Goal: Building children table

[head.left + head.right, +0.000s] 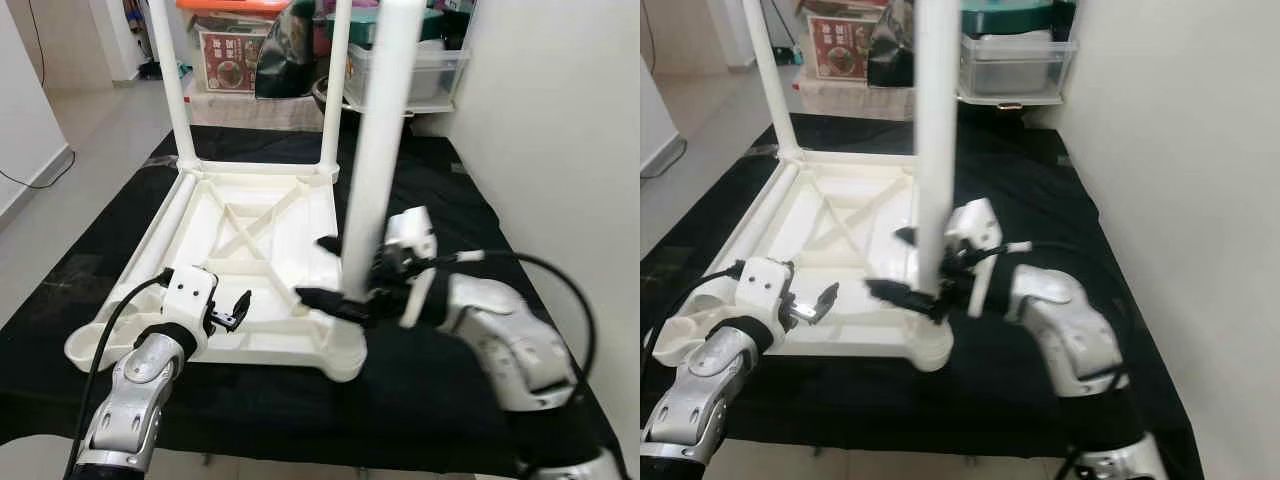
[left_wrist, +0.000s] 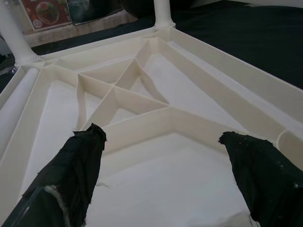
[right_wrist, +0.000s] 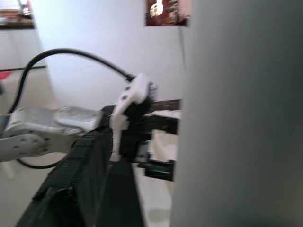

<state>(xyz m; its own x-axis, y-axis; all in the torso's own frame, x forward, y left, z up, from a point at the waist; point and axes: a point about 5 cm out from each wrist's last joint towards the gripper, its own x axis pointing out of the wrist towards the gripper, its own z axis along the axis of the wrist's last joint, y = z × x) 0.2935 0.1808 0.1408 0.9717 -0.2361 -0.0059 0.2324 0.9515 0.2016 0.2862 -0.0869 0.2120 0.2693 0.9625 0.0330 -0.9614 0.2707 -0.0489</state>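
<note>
The left gripper [image 1: 236, 310] hangs over the near left part of the upturned white table top [image 1: 255, 265], its two black fingers [image 2: 78, 165] spread wide with nothing between them. Its wrist view looks down into the ribbed underside of the table top, showing the crossed ribs close up and the sockets of the two far legs.

The table top lies upside down on a black cloth [image 1: 440, 385] that covers a work table. A loose leg [image 1: 160, 225] lies along its left edge. Two far legs [image 1: 168, 85] stand upright at its far corners. At the near right corner a third leg [image 1: 378, 150] stands upright in its socket.

The right gripper [image 1: 335, 275] reaches in from the right and holds this near leg low down, one finger on the far side and one on the near side of the tube. The right wrist view is blurred; the leg fills its one side as a pale grey column, and beyond it the left arm [image 3: 52, 125] with its cable shows.

Far off, storage boxes [image 1: 405, 60] stand by the wall.
</note>
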